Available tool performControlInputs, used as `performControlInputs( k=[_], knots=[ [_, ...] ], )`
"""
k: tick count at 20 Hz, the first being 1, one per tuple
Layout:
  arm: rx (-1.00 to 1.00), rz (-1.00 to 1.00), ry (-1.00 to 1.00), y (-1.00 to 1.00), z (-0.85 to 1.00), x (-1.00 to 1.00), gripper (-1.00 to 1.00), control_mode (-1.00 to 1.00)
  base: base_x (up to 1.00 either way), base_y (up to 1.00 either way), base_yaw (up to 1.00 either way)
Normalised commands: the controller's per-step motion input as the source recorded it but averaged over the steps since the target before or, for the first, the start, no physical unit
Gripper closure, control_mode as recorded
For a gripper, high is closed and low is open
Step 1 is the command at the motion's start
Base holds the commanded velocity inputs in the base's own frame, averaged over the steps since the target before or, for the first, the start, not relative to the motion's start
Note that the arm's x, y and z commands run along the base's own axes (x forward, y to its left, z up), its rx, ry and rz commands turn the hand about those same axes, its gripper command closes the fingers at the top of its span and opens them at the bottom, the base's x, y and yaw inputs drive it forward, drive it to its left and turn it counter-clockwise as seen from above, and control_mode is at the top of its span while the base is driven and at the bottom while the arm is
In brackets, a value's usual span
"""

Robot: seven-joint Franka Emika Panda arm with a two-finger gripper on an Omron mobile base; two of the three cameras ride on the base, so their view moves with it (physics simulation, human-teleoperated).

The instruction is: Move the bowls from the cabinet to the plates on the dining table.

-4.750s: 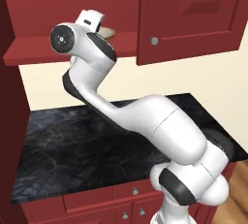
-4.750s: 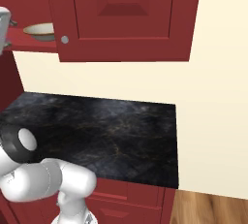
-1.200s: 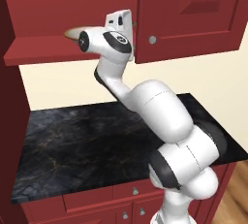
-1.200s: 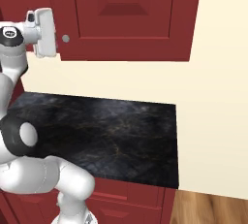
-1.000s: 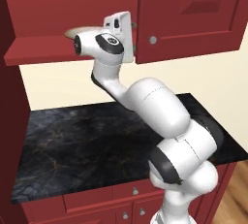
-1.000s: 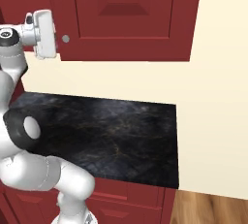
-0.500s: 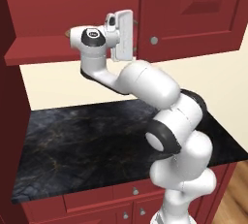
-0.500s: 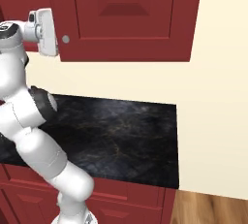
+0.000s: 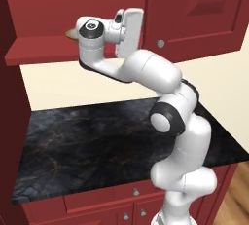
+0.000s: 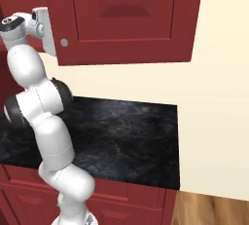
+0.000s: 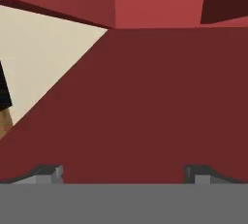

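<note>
While raised beside the cabinet, the end effector stands spread wide, grasping nothing.

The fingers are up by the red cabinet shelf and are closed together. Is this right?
Not quite. The fingers stand wide apart with nothing between them, as the hand view shows. The rest is right: they are up by the red cabinet shelf.

Below the raised hand you have a black marble counter with faint gold veining, sitting on red drawers with small silver knobs. A cream wall rises behind it; wooden floor shows far below, right.
</note>
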Motion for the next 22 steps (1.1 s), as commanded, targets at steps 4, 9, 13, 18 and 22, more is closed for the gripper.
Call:
performControlInputs(
  k=[4,9,13,18,22],
  knots=[
    [0.00,-0.02,-0.12,-0.27,0.01,-0.89,-1.00,-1.00,0.00,0.00,0.00],
    [0.00,-0.01,-0.19,-0.33,0.00,-1.00,-1.00,-1.00,0.00,0.00,0.00],
    [0.00,0.00,-0.17,-0.53,-0.04,-1.00,-1.00,-1.00,0.00,0.00,0.00],
    [0.00,0.00,-0.15,-0.56,0.00,-1.00,-1.00,-1.00,0.00,0.00,0.00],
    [0.00,0.00,-0.10,-0.63,0.00,-1.00,-1.00,-1.00,0.00,0.00,0.00]
  ],
)
